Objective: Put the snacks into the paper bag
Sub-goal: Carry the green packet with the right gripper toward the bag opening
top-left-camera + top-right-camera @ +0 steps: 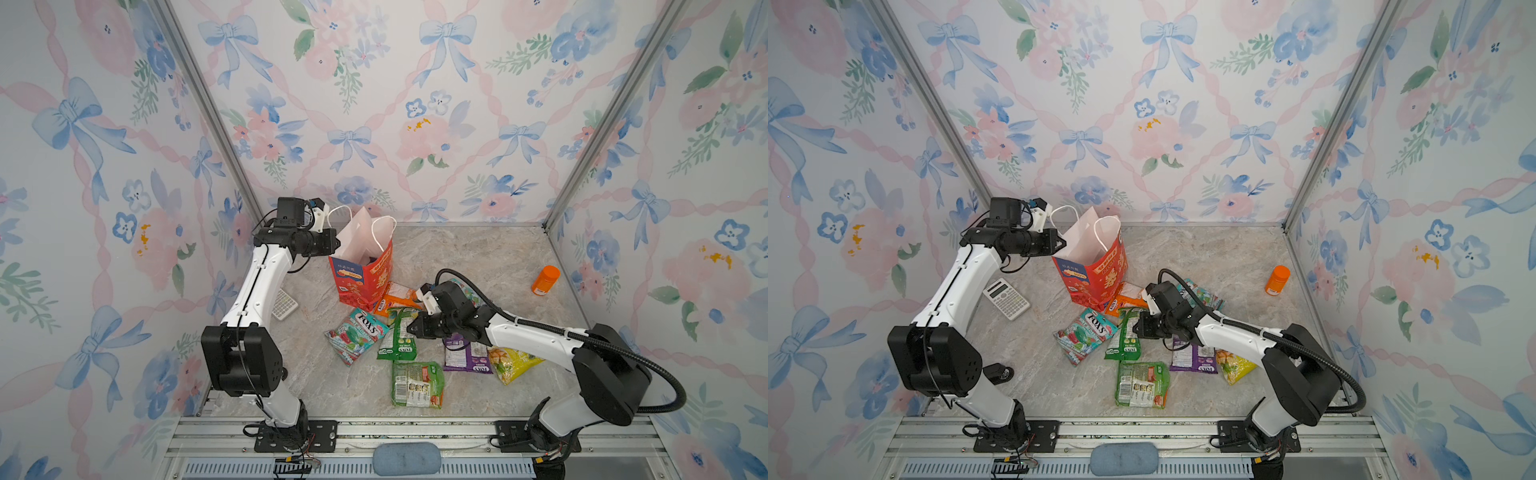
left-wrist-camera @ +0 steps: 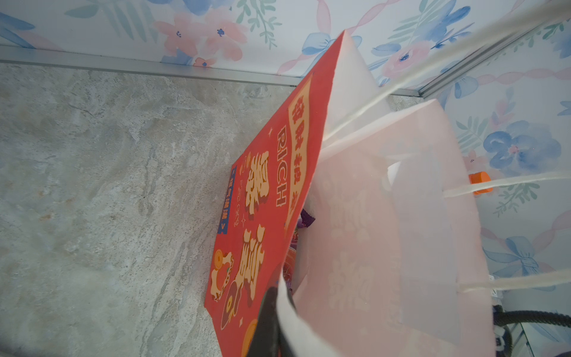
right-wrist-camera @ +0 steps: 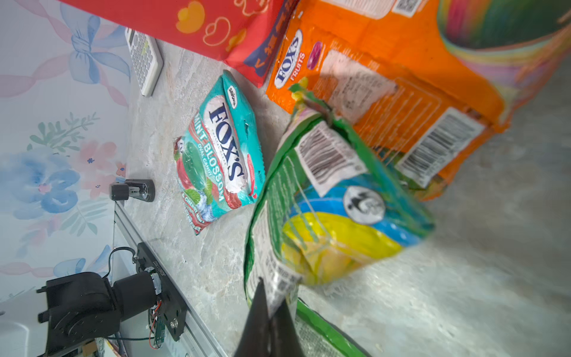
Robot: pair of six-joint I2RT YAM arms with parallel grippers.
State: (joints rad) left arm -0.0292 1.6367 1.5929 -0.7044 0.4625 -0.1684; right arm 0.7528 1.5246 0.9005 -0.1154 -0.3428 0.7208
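The red paper bag (image 1: 363,274) stands upright at the back left with its white inside showing. My left gripper (image 2: 278,296) is shut on the bag's rim (image 1: 334,243), and a purple packet (image 2: 306,218) shows inside. My right gripper (image 3: 272,296) is shut on the edge of a green snack packet (image 3: 324,201), low over the table in both top views (image 1: 397,332) (image 1: 1125,336). Around it lie a teal FOX'S packet (image 1: 357,334), an orange one (image 1: 399,301) against the bag, a purple one (image 1: 465,355), a yellow one (image 1: 513,363) and another green one (image 1: 417,384).
A white calculator (image 1: 1006,298) lies left of the bag, by the left arm. An orange bottle (image 1: 545,280) stands near the right wall. Flowered walls close in three sides. A metal rail with a grey pad (image 1: 406,458) runs along the front.
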